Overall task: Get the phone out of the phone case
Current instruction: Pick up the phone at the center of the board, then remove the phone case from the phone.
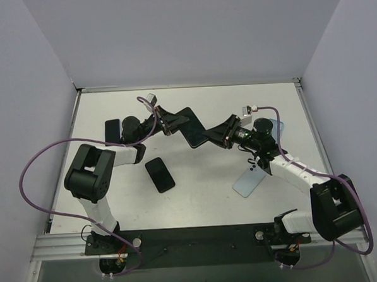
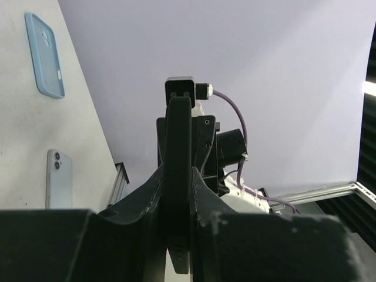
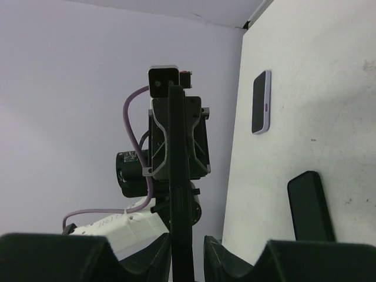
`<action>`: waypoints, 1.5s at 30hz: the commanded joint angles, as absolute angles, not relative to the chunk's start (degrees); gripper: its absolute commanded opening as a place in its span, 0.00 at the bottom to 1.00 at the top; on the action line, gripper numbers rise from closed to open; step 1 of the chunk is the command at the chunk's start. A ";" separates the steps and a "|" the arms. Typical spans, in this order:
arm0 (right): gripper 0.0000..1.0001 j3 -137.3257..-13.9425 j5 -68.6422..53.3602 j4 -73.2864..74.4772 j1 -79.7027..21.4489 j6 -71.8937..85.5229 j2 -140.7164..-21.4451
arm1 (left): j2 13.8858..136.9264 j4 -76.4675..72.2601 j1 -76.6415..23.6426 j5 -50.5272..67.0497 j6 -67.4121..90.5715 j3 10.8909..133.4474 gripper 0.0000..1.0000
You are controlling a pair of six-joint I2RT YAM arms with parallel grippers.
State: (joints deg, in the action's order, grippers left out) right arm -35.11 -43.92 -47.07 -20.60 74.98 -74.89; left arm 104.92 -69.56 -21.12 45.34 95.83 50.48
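A black phone in its black case [image 1: 191, 127] is held in the air above the table between both grippers. My left gripper [image 1: 173, 122] is shut on its left end; in the left wrist view the phone case shows edge-on [image 2: 178, 176] between the fingers [image 2: 141, 205]. My right gripper [image 1: 217, 134] is part open around its lower right end. In the right wrist view the phone case is a thin dark slab [image 3: 180, 194], with one finger [image 3: 158, 249] touching it and a thin gap at the other. I cannot tell phone from case.
On the table lie a black phone [image 1: 160, 175], a dark phone [image 1: 112, 128] at the left, a light blue phone [image 1: 250, 179] and a light blue case [image 1: 278, 129] partly under the right arm. The walls stand close on three sides.
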 commanded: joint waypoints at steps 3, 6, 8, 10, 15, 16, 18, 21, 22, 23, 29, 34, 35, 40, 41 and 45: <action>0.25 -34.45 -42.63 -52.91 -19.34 77.17 -72.42 | 102.66 -77.78 -18.55 42.01 97.82 51.15 0.00; 0.24 -33.84 -42.01 -53.70 -19.16 77.78 -71.98 | 102.74 -78.22 -18.37 42.10 98.35 51.15 0.00; 0.21 -34.19 -42.62 -54.05 -19.25 78.05 -72.33 | 102.66 -78.31 -18.37 42.10 98.35 51.07 0.00; 0.21 -34.63 -42.80 -55.01 -19.34 78.92 -72.95 | 102.57 -78.31 -18.37 42.10 98.26 51.06 0.00; 0.30 -35.15 -43.24 -58.80 -19.86 80.68 -75.23 | 102.13 -78.05 -18.46 42.01 98.26 51.06 0.00; 0.30 -35.42 -43.42 -58.97 -20.21 80.68 -75.50 | 102.04 -78.05 -18.46 41.92 98.26 50.98 0.00; 0.30 -36.03 -43.59 -59.41 -20.65 80.68 -76.46 | 101.78 -77.87 -18.46 41.92 98.09 50.98 0.00; 0.26 -36.65 -43.59 -60.55 -21.44 81.21 -77.87 | 101.51 -77.78 -18.46 41.84 98.17 50.89 0.00; 0.25 -36.74 -43.68 -60.90 -21.71 81.30 -78.22 | 101.51 -77.78 -18.46 41.75 98.17 50.80 0.00; 0.25 -36.91 -43.68 -61.17 -21.80 81.65 -78.74 | 101.51 -77.78 -18.54 41.66 98.17 50.80 0.00; 0.02 -36.21 -42.72 -67.84 -21.88 85.59 -81.12 | 101.25 -77.96 -18.54 41.75 98.53 51.06 0.00; 0.00 -35.41 -37.98 -91.59 -21.97 104.70 -87.44 | 101.42 -79.71 -18.54 40.96 99.14 51.50 0.00; 0.00 -35.68 -35.53 -95.32 -22.06 107.72 -90.76 | 101.60 -81.72 -18.63 40.61 99.66 51.59 0.00; 0.00 -37.61 -31.56 -95.54 -23.38 113.54 -91.23 | 101.25 -84.55 -18.54 39.55 101.87 55.09 0.00; 0.00 -39.18 -30.86 -95.45 -23.55 116.25 -91.67 | 100.73 -84.03 -18.54 39.29 101.69 55.72 0.00; 0.00 -43.84 -27.52 -95.45 -24.08 121.63 -92.46 | 97.57 -82.79 -18.72 38.15 100.90 58.71 0.00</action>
